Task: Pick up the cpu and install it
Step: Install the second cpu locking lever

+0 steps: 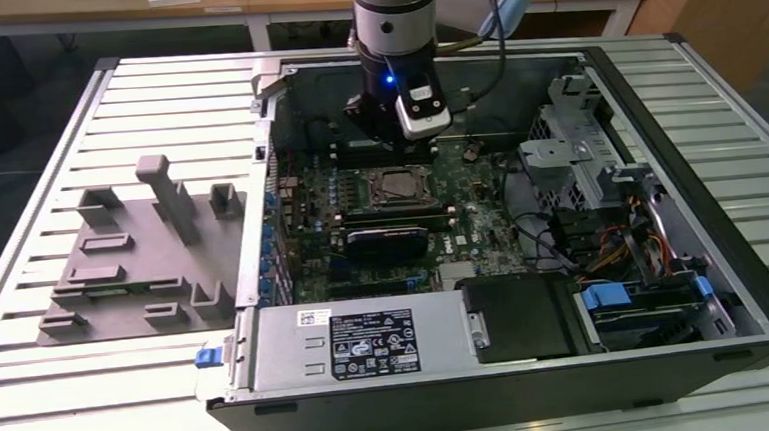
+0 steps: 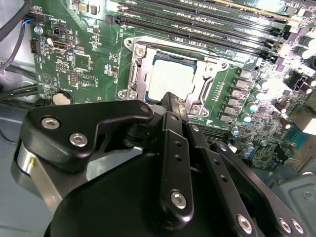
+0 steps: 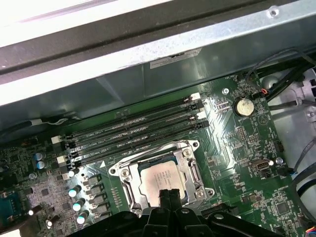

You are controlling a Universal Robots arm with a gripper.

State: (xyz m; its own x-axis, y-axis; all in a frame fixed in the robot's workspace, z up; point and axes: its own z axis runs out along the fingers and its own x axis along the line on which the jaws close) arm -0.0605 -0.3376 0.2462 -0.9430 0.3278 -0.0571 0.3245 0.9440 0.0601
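While the cpu (image 3: 159,180) is sitting in the socket (image 3: 157,177), I'm seeing the gripper (image 3: 170,193) pressed together above it.

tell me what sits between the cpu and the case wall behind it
In the first wrist view, four long dark memory slots run side by side on the green board between the cpu in its socket and the grey case wall.
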